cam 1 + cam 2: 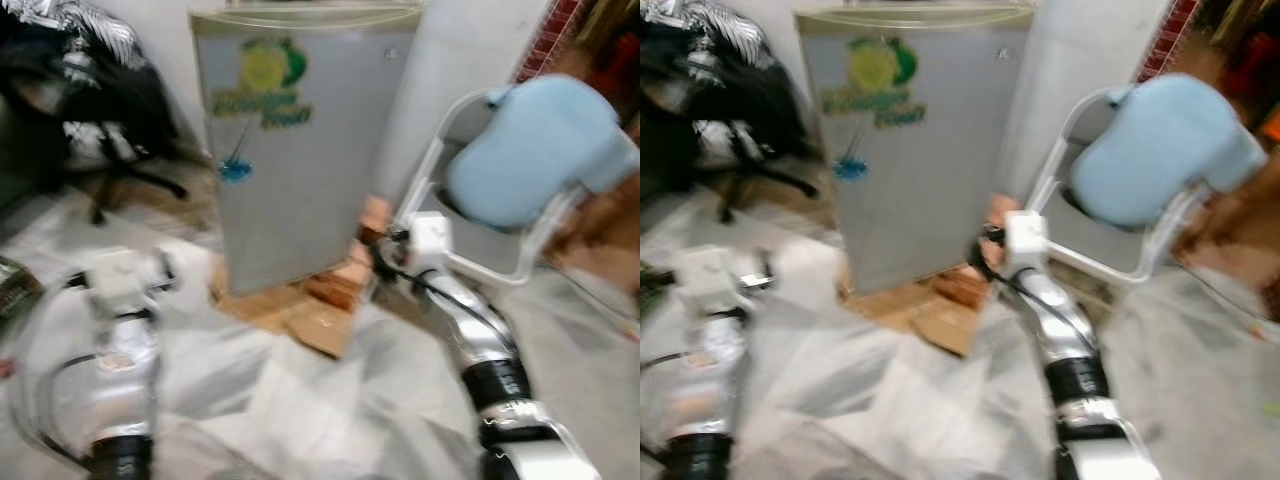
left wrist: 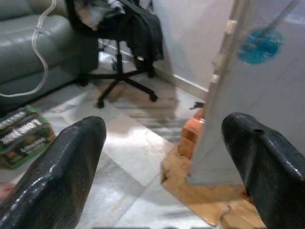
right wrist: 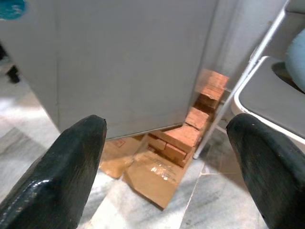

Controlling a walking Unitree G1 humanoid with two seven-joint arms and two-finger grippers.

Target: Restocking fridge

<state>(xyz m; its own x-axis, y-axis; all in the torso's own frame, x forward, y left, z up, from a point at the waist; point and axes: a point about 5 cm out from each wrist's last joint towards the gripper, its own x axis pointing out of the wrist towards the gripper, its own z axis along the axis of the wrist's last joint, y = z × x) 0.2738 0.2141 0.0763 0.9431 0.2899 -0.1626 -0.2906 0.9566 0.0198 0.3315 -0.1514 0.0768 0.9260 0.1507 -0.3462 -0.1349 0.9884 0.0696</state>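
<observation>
Both grippers stand open before the closed small fridge (image 1: 295,150).
Right gripper (image 3: 167,162) faces bricks (image 3: 188,136) and cardboard (image 3: 152,176) under it; left gripper (image 2: 164,162) is empty.

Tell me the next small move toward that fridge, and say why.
Probably raise the right gripper toward the closed door's edge. The fridge stands shut on bricks and cardboard, and both grippers are open and hold nothing. The right one is nearer, low by the fridge's lower corner; the left gripper hangs further back.

home room | fridge (image 1: 300,150) | sofa (image 2: 33,52) | office chair (image 2: 119,43)
</observation>
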